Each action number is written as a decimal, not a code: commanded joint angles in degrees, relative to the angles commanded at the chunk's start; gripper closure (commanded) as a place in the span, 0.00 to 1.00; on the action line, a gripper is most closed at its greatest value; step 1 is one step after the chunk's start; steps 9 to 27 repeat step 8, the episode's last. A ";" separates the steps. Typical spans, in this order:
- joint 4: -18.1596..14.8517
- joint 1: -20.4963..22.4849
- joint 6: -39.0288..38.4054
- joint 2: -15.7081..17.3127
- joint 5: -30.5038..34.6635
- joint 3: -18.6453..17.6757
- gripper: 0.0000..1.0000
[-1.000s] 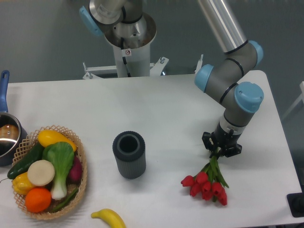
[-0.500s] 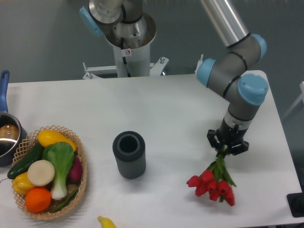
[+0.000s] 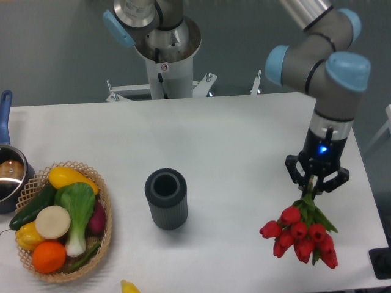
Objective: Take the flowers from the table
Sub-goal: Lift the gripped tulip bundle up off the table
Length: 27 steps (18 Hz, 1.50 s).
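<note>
The flowers are a bunch of red tulips with green stems and leaves, hanging heads-down at the right of the white table. My gripper is shut on the stems just above the blooms. The bunch looks lifted off the tabletop, with the heads larger in view and dangling below the fingers. The stem ends are hidden inside the black fingers.
A dark ribbed cylinder cup stands upright mid-table. A wicker basket of vegetables sits at the left front, a pot with a blue handle at the left edge. A banana tip shows at the bottom edge. The robot base is behind.
The gripper has risen and moved right with the tulips in its grasp; the bunch has come off the table and appears larger and farther right.
</note>
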 joint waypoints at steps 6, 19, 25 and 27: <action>-0.09 2.55 -1.32 1.06 -4.57 0.36 0.85; -0.09 2.90 -1.41 1.06 -5.72 0.44 0.85; -0.09 2.90 -1.41 1.06 -5.72 0.44 0.85; -0.09 2.90 -1.41 1.06 -5.72 0.44 0.85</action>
